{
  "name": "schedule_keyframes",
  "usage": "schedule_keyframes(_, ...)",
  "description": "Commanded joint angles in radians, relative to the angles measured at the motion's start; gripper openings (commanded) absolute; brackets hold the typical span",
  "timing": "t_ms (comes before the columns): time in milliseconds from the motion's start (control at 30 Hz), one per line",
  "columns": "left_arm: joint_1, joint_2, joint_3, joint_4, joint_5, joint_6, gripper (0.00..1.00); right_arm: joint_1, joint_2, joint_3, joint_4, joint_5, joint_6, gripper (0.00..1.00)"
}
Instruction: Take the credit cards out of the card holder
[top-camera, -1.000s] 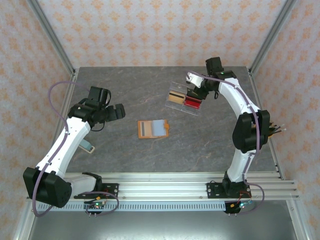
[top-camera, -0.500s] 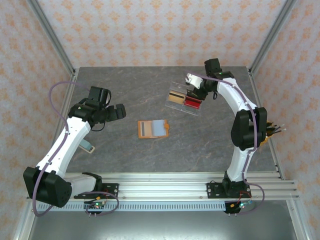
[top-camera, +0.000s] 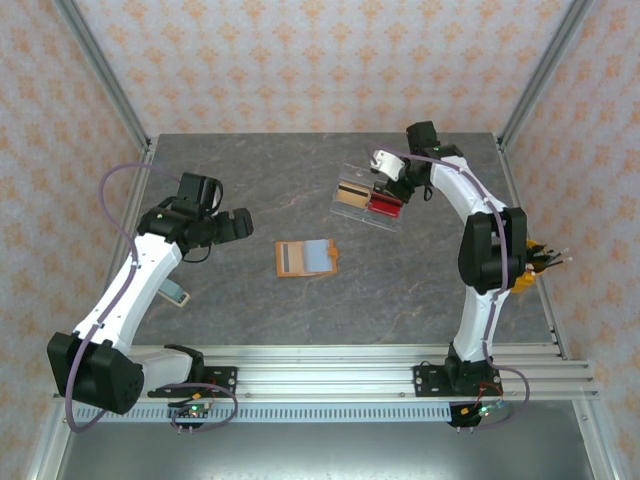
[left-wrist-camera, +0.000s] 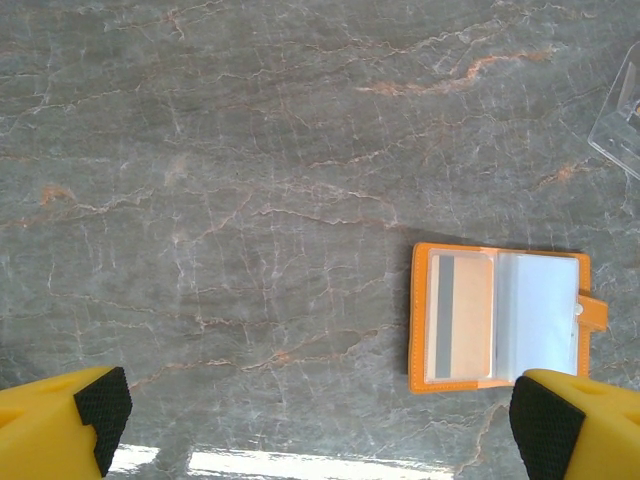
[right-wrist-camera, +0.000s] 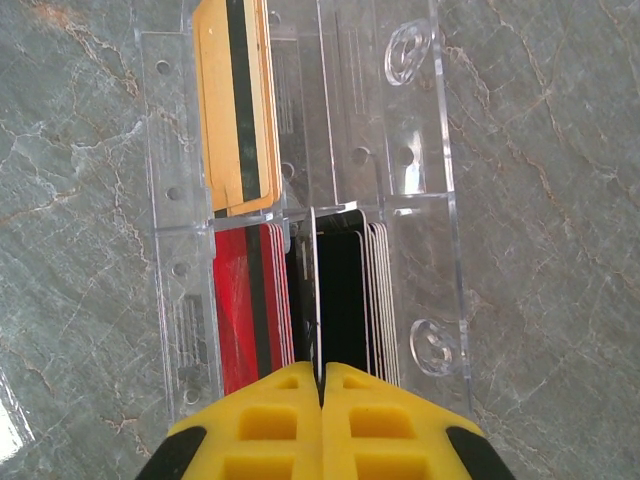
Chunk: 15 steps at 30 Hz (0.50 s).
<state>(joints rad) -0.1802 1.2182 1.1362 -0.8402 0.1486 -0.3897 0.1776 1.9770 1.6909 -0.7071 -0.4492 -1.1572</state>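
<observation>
Our right tool (right-wrist-camera: 320, 372) is clenched on a thin card (right-wrist-camera: 315, 290), seen edge-on, over the clear case (right-wrist-camera: 165, 200), between its red and black stacks. Our left tool (left-wrist-camera: 322, 415) is released, jaws wide, above the counter (left-wrist-camera: 200, 200). The orange holder (left-wrist-camera: 500, 315) lies open near it, well apart from the case, with cards (left-wrist-camera: 458, 315) in its pockets.

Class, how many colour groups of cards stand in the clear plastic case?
3: tan striped cards in one compartment; red cards and black cards side by side in the next. Others may be hidden.
</observation>
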Motion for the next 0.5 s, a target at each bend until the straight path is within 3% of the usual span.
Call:
schedule_keyframes(0, 0.009, 0.004, -0.013, 0.018, 0.008, 0.026, 1.0, -0.009, 0.008, 0.015, 0.018, 0.007, -0.015, 0.0)
schedule_keyframes(467, 0.009, 0.012, -0.014, 0.02, 0.028, 0.032, 1.0, -0.01, 0.019, 0.028, 0.028, 0.04, -0.018, 0.11)
